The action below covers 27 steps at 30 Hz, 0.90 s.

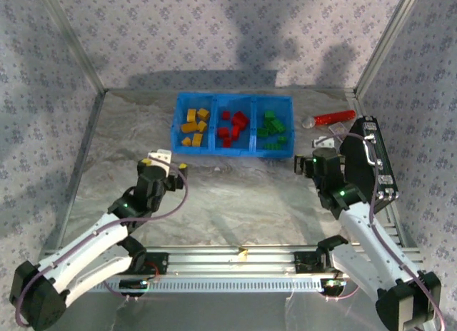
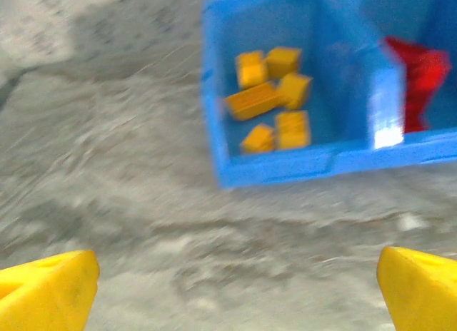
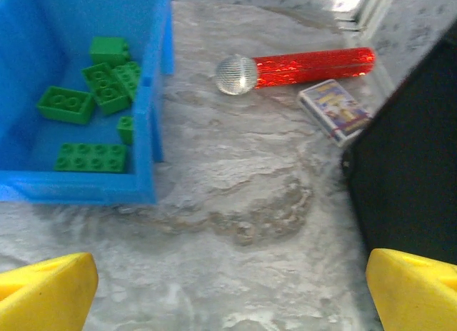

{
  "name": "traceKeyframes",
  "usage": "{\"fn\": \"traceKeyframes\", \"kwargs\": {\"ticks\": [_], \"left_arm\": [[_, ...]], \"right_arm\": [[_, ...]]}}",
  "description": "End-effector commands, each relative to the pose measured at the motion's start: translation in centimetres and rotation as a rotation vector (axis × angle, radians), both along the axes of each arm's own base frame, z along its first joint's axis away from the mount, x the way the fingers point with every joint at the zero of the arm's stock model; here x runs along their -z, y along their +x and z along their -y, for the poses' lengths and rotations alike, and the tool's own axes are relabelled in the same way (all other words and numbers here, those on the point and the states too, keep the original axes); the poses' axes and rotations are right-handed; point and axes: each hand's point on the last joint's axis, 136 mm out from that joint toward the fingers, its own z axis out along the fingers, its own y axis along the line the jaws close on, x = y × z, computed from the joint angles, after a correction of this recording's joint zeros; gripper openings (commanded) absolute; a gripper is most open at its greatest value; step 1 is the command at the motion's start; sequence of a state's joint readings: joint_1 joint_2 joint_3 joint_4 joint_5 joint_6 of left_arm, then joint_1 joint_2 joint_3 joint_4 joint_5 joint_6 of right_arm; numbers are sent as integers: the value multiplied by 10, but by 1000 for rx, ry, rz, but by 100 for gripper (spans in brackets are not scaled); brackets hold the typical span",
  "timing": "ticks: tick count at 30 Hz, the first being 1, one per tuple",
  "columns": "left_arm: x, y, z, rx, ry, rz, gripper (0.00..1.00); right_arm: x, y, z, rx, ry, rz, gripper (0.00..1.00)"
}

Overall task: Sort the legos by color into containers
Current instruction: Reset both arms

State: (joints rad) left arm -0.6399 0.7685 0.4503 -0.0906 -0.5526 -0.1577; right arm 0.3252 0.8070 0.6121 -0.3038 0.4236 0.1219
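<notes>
Three color groups lie sorted in the blue tray (image 1: 214,151): yellow-orange legos (image 1: 195,126) left, red legos (image 1: 232,127) middle, green legos (image 1: 272,128) right. I spot no stray brick on the counter (image 1: 235,195). Left claw (image 2: 234,292) and right claw (image 3: 230,292) hang spread and empty, near the tray; I judge the sorting finished.

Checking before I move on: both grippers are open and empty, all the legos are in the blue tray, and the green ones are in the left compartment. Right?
Not quite. The green legos lie in the right-hand compartment of the blue tray, not the left one, which holds the yellow-orange legos. The top external view shows this. The rest stands.
</notes>
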Motion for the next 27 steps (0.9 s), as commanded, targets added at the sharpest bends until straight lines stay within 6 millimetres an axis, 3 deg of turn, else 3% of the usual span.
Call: {"fn": "traceKeyframes", "kwargs": {"ticks": [1, 4, 12, 16, 20, 27], "left_arm": [[-4, 6, -37, -179, -13, 58, 100], [7, 8, -51, -230, 10, 41, 100], [4, 16, -75, -306, 65, 53, 100], [7, 13, -91, -345, 69, 80, 100], [27, 6, -117, -448, 62, 100, 100], [41, 20, -120, -412, 8, 126, 100]], "right_arm": [[12, -11, 21, 85, -67, 34, 99], [35, -18, 26, 106, -62, 41, 99], [76, -22, 36, 156, -66, 37, 99], [78, -23, 37, 165, -68, 32, 99], [76, -22, 39, 176, -65, 45, 99], [74, -10, 47, 218, -60, 87, 99]]}}
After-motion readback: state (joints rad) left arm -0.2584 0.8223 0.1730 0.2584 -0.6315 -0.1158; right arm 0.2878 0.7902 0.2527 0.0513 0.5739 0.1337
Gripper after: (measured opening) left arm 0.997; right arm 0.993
